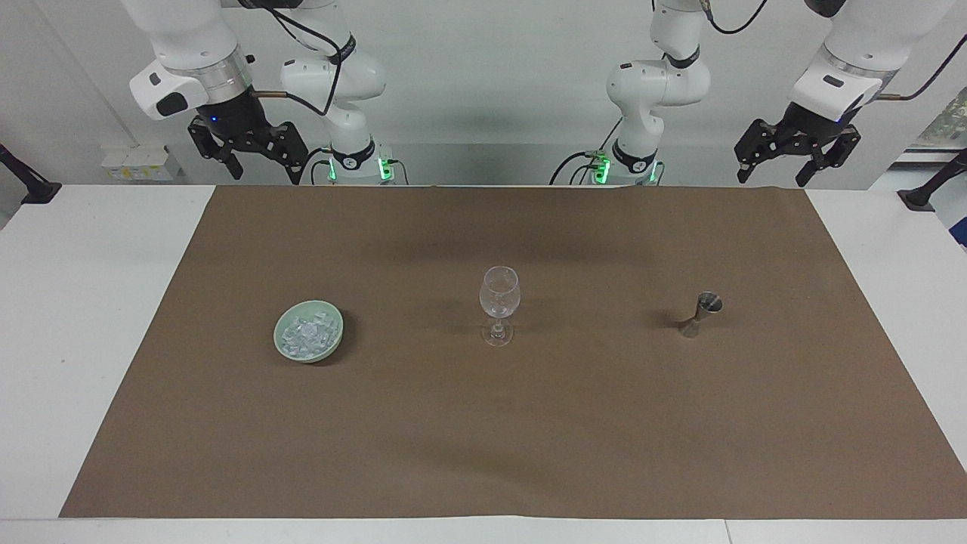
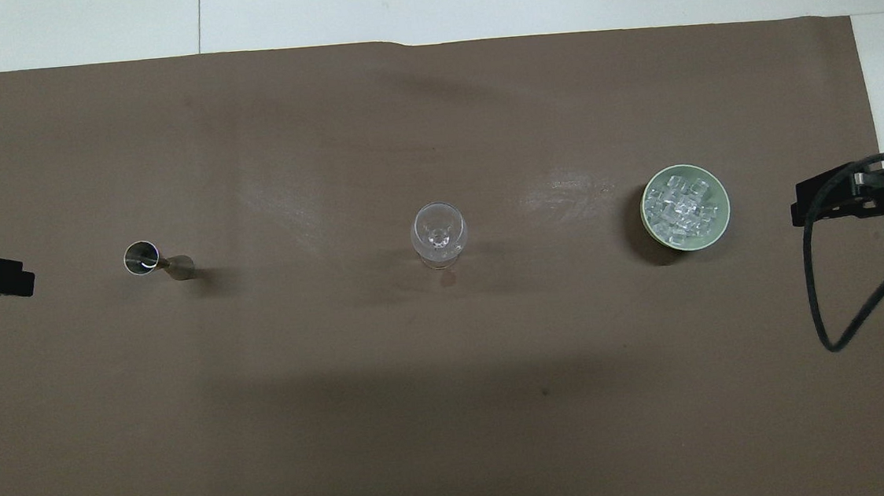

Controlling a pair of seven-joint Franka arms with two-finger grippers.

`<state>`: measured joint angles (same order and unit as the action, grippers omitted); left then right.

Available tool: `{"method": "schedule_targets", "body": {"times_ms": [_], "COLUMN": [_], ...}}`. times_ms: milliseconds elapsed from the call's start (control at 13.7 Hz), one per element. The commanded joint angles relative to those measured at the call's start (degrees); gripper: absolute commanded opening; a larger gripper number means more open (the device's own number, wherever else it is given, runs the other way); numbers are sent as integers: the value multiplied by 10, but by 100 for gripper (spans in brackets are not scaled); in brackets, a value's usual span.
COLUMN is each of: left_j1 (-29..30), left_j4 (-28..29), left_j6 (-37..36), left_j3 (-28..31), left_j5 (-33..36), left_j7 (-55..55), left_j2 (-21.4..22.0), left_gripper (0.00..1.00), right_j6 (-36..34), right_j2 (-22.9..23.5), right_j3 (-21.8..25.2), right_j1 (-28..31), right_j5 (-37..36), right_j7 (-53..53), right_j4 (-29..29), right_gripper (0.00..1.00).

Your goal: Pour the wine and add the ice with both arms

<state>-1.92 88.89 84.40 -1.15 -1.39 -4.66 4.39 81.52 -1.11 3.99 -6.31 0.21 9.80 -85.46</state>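
Grippers raised at robots' end: left gripper (image 1: 799, 160) and right gripper (image 1: 249, 155) both spread, empty. Ice (image 1: 306, 335) heaped in bowl (image 1: 333, 313) toward right arm's end. Glass (image 1: 499, 301) mid-mat; jigger (image 1: 699, 313) toward left arm's end. Risks: tall stemmed glass tips if bumped; jigger spills if tilted early; slick ice slips from fingers.

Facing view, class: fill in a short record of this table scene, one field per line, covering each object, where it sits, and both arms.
surface: brown mat on a white table
centre: empty stemmed glass, upright
right arm's end: green bowl holding ice
left arm's end: metal jigger, upright
left gripper: raised, jaws open, holding nothing, waiting
right gripper: raised, jaws open, holding nothing, waiting
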Motion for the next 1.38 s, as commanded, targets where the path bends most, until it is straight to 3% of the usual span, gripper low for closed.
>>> {"method": "schedule_targets", "body": {"times_ms": [0,1310], "left_j1": [3,3], "left_j4": [6,2], "left_j6": [-10,-4], "left_j3": [2,1], "left_j5": [-8,-11], "left_j7": [-9,-6], "left_j2": [11,5], "left_gripper": [100,100], "right_j6": [13,13], "right_j2": [-11,-11], "right_j3": [-2,-2], "right_j1": [6,6], "right_j5": [-7,-7], "right_j7": [-15,-15], "right_j4": [-14,-14], "right_gripper": [100,100]}}
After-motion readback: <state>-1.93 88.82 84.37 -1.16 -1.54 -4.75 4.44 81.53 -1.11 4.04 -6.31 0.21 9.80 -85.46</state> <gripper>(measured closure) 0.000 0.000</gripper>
